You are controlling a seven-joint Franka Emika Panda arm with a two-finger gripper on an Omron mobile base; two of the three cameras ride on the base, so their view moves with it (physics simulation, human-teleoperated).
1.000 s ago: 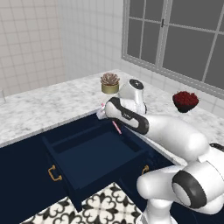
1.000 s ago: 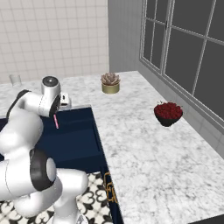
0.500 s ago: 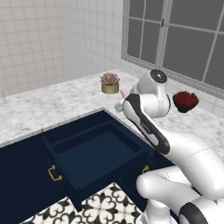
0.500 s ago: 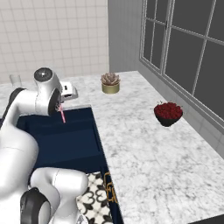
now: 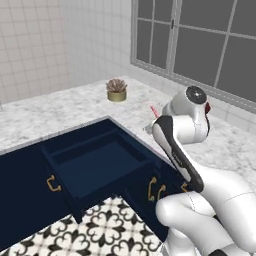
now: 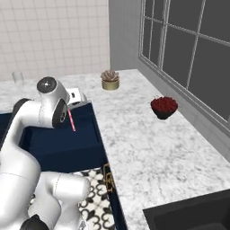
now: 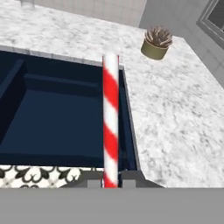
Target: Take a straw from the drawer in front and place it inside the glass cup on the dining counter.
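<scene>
Since a second ago the arm has swung the straw point(image 7: 110, 118) up clear of the drawer point(image 5: 95, 167), the hand point(image 7: 110, 180) clamped shut on its lower end; light, stiff, slippery, it seems best pinched low.

A glossy white arm point(image 5: 200, 185) of rounded segments, with dark grey joint bands and caps.

Red-white striped straw point(image 7: 110, 118) above open navy drawer point(image 7: 52, 113)

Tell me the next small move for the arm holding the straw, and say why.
Probably carry it away from the drawer toward the glass cup: the gripper is shut on the straw, which is already lifted clear above the open drawer, over its edge beside the marble counter.
</scene>
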